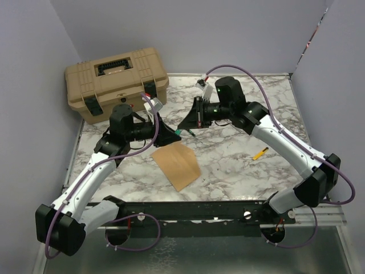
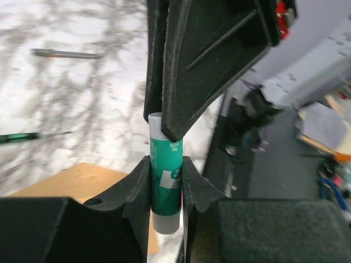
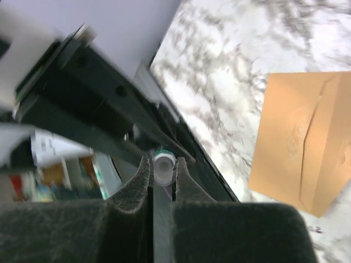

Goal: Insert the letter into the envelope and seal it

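Observation:
The brown envelope lies flat on the marble table in front of both arms, its flap side up in the right wrist view. The letter is not in view. Above the envelope's far edge, my left gripper is shut on the body of a green glue stick. My right gripper faces it from the other side, shut on the stick's white end. In the left wrist view the right gripper's fingers clamp the stick's top, and a corner of the envelope shows below.
A tan tool case stands at the back left. A yellow pen lies on the table to the right. A thin green-handled tool lies on the marble. Grey walls close in the left, back and right sides.

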You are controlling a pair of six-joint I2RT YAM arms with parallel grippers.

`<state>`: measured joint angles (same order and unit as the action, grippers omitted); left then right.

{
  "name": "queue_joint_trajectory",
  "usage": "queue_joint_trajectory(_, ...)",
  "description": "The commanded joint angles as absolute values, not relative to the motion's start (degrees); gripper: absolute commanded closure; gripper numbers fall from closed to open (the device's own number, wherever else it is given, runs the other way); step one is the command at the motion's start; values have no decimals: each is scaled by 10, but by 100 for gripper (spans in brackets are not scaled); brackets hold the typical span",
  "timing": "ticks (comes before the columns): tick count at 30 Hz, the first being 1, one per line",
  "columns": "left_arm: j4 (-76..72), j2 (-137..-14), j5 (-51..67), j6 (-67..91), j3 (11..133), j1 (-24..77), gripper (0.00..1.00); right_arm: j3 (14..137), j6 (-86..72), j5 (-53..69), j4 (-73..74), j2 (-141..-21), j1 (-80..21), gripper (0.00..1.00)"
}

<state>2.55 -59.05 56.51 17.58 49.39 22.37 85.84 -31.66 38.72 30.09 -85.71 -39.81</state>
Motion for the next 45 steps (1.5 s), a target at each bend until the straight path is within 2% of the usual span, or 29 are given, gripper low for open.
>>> queue_joint_trajectory(1,5,-580,319,125,518,230,100,816,-590,181,263,-838,-418,100)
queue_joint_trajectory(4,2,-593,320,108,517,230,100,815,-647,139,251,-834,-422,100)
queue_joint_trajectory(5,2,-599,333,104,519,230,100,821,-638,144,243,-835,-421,91)
queue_joint_trajectory(6,8,-605,354,101,520,229,100,828,-622,148,242,-833,-422,75)
queue_joint_trajectory(7,12,-609,382,97,521,229,100,829,-602,151,233,-827,-421,54)
queue_joint_trajectory(8,17,-613,408,97,521,229,100,824,-569,170,212,-818,-420,41)
queue_joint_trajectory(10,27,-617,462,100,522,229,100,819,-488,202,192,-798,-417,29)
queue_joint_trajectory(14,34,-618,552,114,521,230,100,808,-289,363,182,-770,-415,26)
queue_joint_trajectory(17,36,-613,609,128,519,230,100,820,-167,464,243,-781,-414,26)
queue_joint_trajectory(21,35,-600,662,133,515,230,100,871,-64,475,367,-806,-415,26)
queue_joint_trajectory(25,36,-594,695,131,516,230,100,878,-38,482,380,-810,-415,25)
queue_joint_trajectory(27,35,-594,699,132,516,230,100,878,-41,495,375,-815,-414,27)
queue_joint_trajectory(29,35,-596,703,131,516,230,100,879,-43,515,372,-824,-414,34)
queue_joint_trajectory(30,35,-597,705,130,517,231,100,877,-46,522,367,-827,-414,40)
queue_joint_trajectory(33,35,-601,707,128,519,230,100,870,-59,539,343,-828,-414,74)
queue_joint_trajectory(34,35,-602,706,128,519,230,100,865,-72,540,332,-828,-415,79)
queue_joint_trajectory(37,35,-605,706,125,519,230,100,861,-92,548,312,-831,-414,84)
queue_joint_trajectory(41,36,-605,677,124,525,230,100,853,-138,541,292,-843,-415,99)
queue_joint_trajectory(45,36,-605,558,120,535,230,100,826,-290,408,235,-854,-415,100)
